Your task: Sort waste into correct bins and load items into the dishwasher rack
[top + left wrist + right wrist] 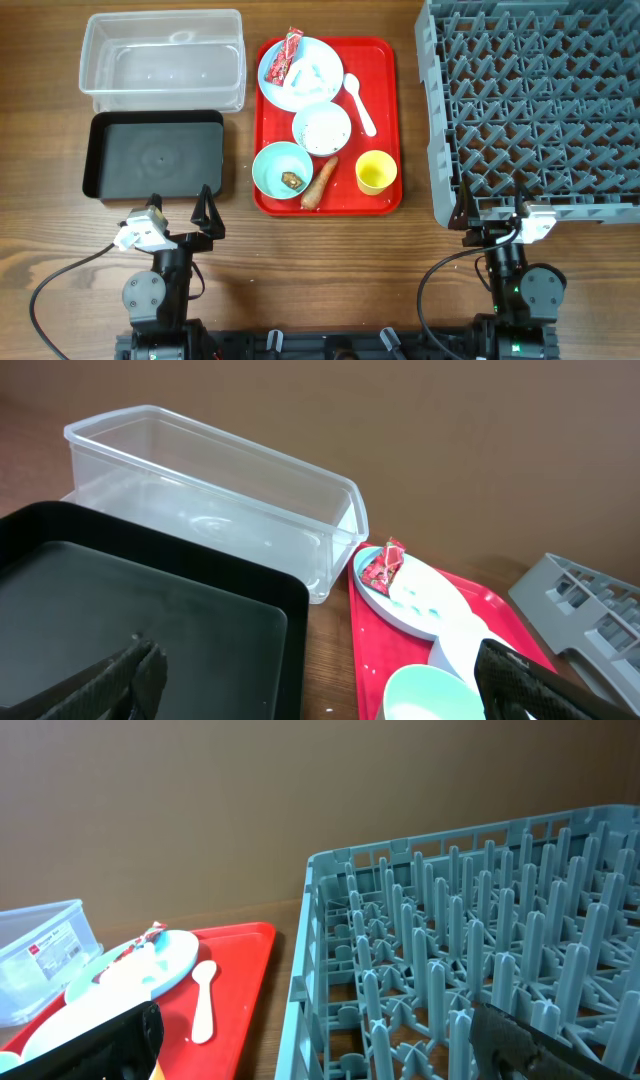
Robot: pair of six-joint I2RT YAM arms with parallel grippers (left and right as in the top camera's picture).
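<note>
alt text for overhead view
A red tray on a table holds a plate, a white bowl, a green bowl, a yellow cup, a spoon and a carrot piece. A clear tub and a black tub sit to its left, a grey rack to its right; the left end effector and right end effector are open below.

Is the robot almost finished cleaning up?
Nothing looks done: clear tub, black tub and rack are empty. Nothing is in hand; left gripper and right gripper are open. All remains: blue plate, yellow cup, red wrapper, carrot piece and the rest sit on the red tray.
</note>
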